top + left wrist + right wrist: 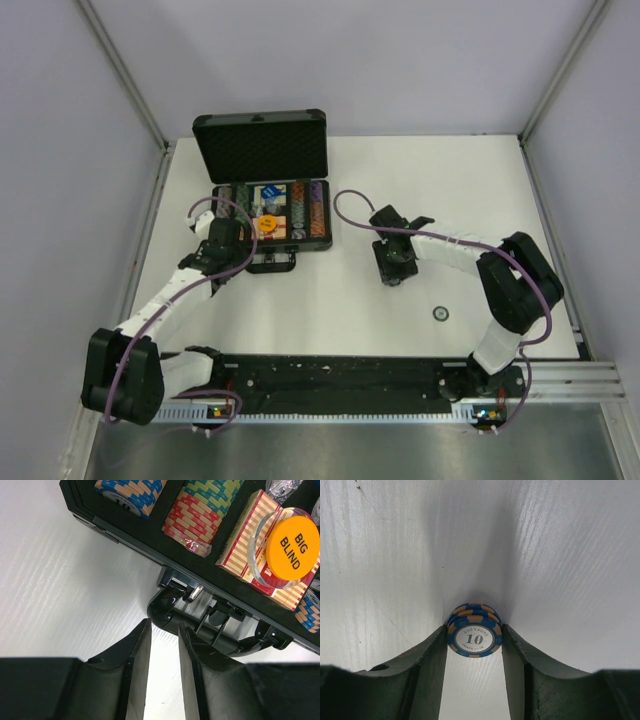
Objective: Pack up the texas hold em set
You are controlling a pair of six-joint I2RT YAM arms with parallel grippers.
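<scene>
The table (420,190) carries the open black briefcase (262,148) near its far-left corner, lid upright. The left gripper (165,626) sits just beside the handle (220,636), jaws slightly apart and empty. The right gripper (474,630), mid-table, is clamped on stacked blue chips (474,639).

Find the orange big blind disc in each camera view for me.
Top external: orange disc in the open case, front middle.
Left wrist: upper right, lying on the red card deck.
Right wrist: not in it; only blue chips between the fingers.
Shared landmark: the case handle, seen in top external and left wrist only.
</scene>
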